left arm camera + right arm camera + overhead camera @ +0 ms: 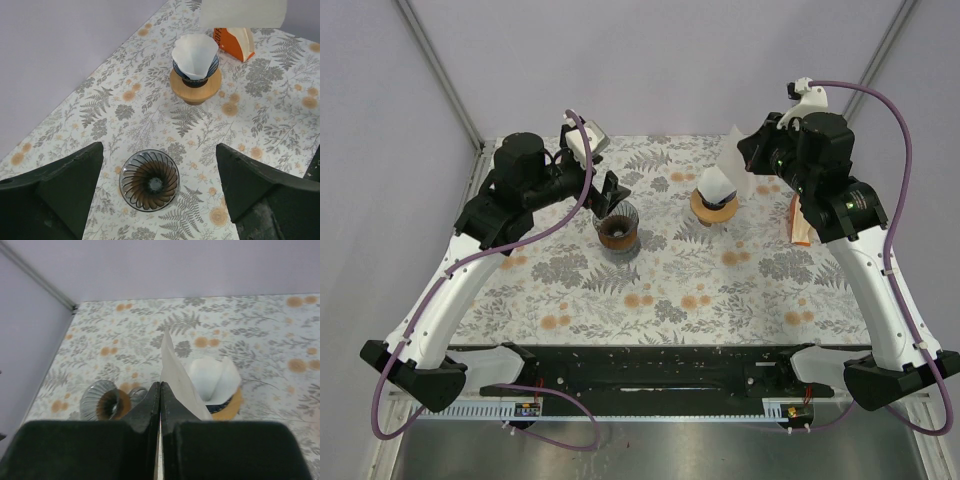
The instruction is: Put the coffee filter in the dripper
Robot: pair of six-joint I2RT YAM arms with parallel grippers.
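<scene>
Pinched between the closed fingers of the right hand (752, 156), the white coffee filter (738, 152) is held off the desk (670, 290) in the upper right of the overhead view. In the right wrist view the coffee filter (175, 372) stands up as a flat, pointed sheet from the seam of the two fingers, which are pressed together with no gap.

Just below and left of it in the overhead view stands a dripper on a wooden collar (715, 203), with another white filter (195, 52) already opened and seated in its cone. It shows in the upper middle of the left wrist view and right of centre in the right wrist view.

Farther left, near the middle of the overhead view, the dark ribbed glass dripper (618, 230) sits upright on the patterned desk, empty inside. The left hand (610, 195) hovers above it with its fingers spread wide and nothing between them. In the left wrist view the glass dripper (150, 180) lies at the lower centre, between the two dark fingers (60, 192) and clear of both.

An orange box (800, 222) rests near the right edge of the desk, partly under the right arm.
</scene>
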